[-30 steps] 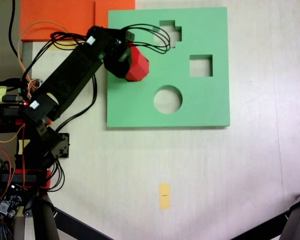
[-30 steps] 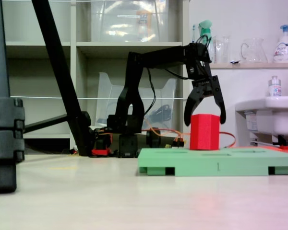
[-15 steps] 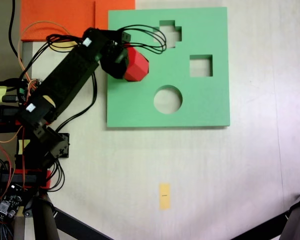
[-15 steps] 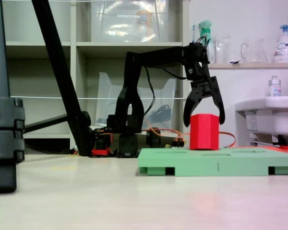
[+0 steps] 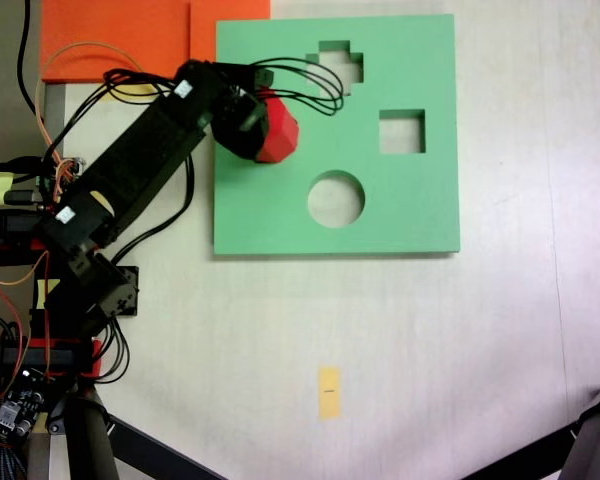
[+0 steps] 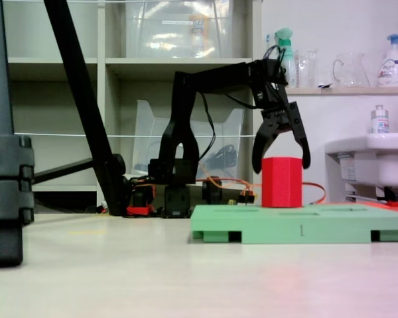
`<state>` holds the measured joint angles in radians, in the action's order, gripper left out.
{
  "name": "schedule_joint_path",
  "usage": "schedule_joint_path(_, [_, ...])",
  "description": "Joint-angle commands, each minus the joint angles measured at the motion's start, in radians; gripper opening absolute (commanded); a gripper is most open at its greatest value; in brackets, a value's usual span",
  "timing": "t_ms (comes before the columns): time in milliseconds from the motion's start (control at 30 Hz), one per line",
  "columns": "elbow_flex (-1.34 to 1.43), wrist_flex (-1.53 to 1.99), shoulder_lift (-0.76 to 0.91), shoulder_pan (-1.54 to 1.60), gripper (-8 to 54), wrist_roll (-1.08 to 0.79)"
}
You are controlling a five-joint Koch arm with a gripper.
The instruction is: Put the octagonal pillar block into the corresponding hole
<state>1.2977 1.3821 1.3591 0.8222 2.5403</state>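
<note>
The octagonal pillar block (image 6: 282, 182) stands upright on the green foam board (image 6: 298, 224), right of centre in the low side fixed view, its base on the board's top surface. In the top-down fixed view the red block (image 5: 278, 136) sits in the upper left part of the board (image 5: 400, 210), partly covered by the black arm (image 5: 130, 180) that reaches in from the left of the frame.

The hand (image 6: 281, 158) hangs over the block with its two jaws spread apart, one tip down each side of the block's top; the tips flank the block's upper edge and look clear of its sides, though I cannot tell for certain that they do not touch. In the top-down view the hand (image 5: 248, 125) lies over the block's left side.

The eight-sided hole itself cannot be made out under the arm and block. On the board the cross cutout (image 5: 341, 65), the square cutout (image 5: 402, 131) and the round cutout (image 5: 336, 199) lie open to the right of the block. An orange foam sheet (image 5: 120, 35) lies in the upper left of the frame, on the pale bench (image 5: 380, 340).
</note>
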Motion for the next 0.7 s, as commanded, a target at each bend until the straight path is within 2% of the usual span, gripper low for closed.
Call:
schedule_joint_path(0, [-0.015, -0.003, -0.006, -0.012, 21.2, -0.011])
schedule_joint_path(167, [-0.018, -0.006, -0.052, -0.017, 21.3, -0.015])
schedule_joint_path(267, [-0.018, -0.009, -0.067, -0.009, 24.0, -0.015])
schedule_joint_path(667, [-0.002, 0.009, -0.031, 0.072, 24.4, -0.012])
